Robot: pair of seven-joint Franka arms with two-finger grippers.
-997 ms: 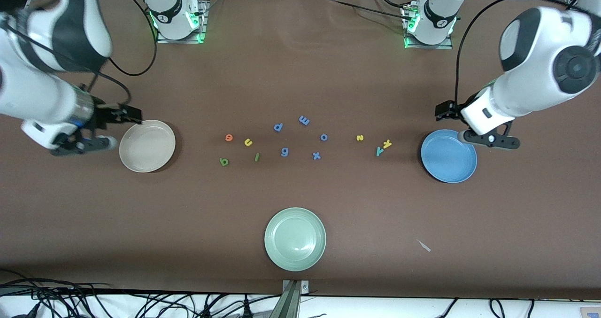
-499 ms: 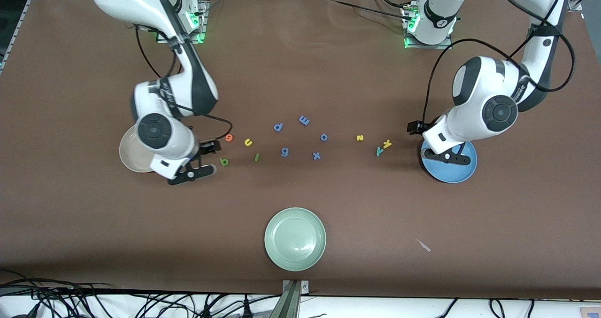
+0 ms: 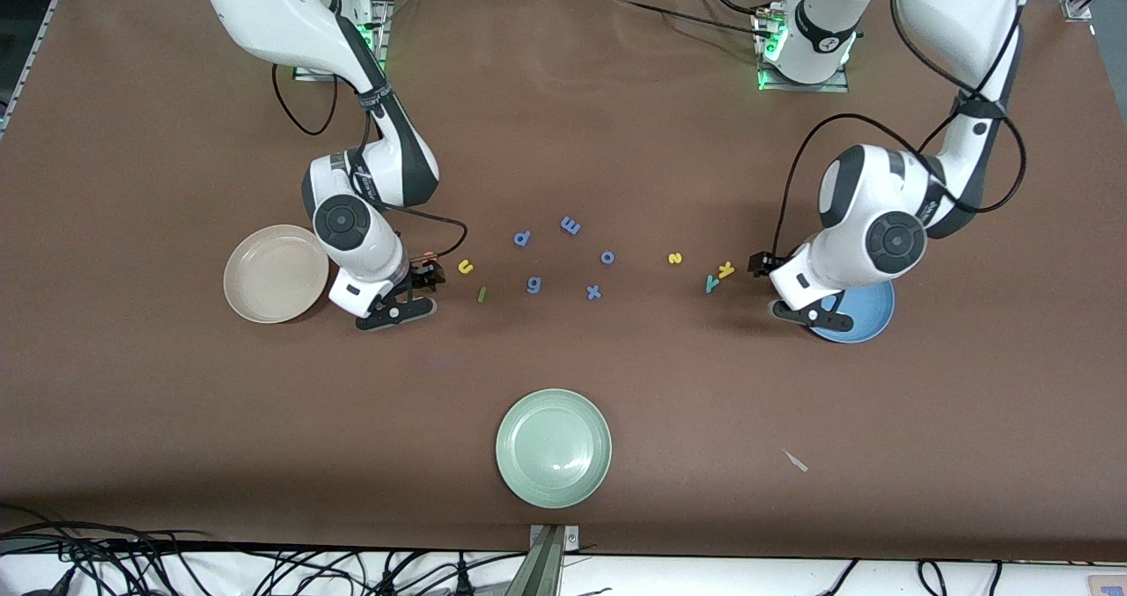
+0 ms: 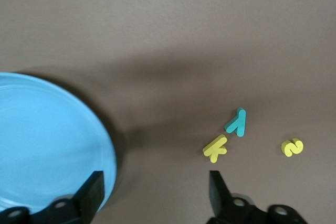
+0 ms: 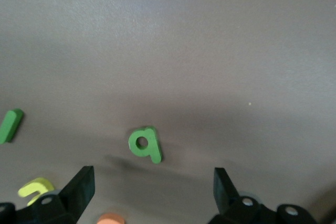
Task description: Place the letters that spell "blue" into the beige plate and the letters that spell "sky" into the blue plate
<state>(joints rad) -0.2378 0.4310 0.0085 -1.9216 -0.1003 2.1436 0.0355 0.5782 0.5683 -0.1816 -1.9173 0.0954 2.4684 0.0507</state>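
Front view: right gripper [image 3: 407, 297] hangs over the table between the beige plate [image 3: 276, 273] and yellow u [image 3: 465, 267]; thin green l [image 3: 482, 294] lies just nearer the camera than the u. Left gripper [image 3: 797, 292] sits at the blue plate [image 3: 867, 319] rim, near yellow k [image 3: 725, 269], teal y [image 3: 711, 284] and yellow s [image 3: 674, 258].

Left wrist view: fingers [image 4: 92, 195] spread wide, empty.

Right wrist view: fingers [image 5: 79, 187] wide, empty, green b [image 5: 145, 143] between them; orange e [image 5: 111, 219] at the frame edge.
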